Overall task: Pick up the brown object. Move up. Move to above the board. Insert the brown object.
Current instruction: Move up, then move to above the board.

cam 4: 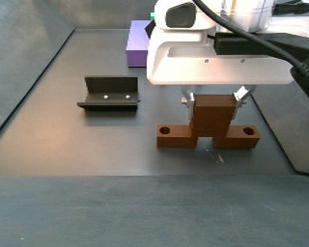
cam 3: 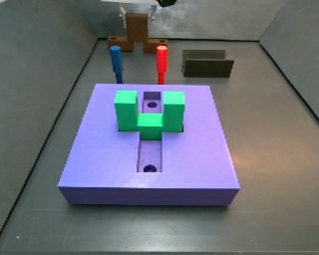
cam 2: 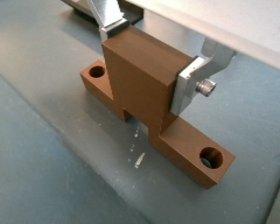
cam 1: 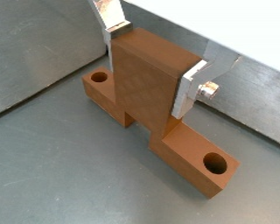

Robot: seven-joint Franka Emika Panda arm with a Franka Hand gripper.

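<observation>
The brown object (cam 1: 145,83) is a bar with a round hole at each end and an upright block rising from its middle. It rests on the grey floor. My gripper (cam 1: 150,55) is shut on the upright block, one silver finger (cam 2: 189,89) pressed flat on each side. In a side view the gripper (cam 4: 215,96) hangs under the white wrist, with the brown object (cam 4: 211,123) below it. The lavender board (cam 3: 195,149) with its green U-shaped block (cam 3: 129,112) lies apart from the gripper (cam 3: 140,22); one corner of the board (cam 4: 136,39) shows behind the arm.
The dark fixture (cam 4: 108,94) stands on the floor beside the brown object, also seen as the fixture (cam 3: 209,66) near the back wall. A blue rod (cam 3: 116,60) and a red rod (cam 3: 162,62) stand upright behind the board. Grey walls enclose the floor.
</observation>
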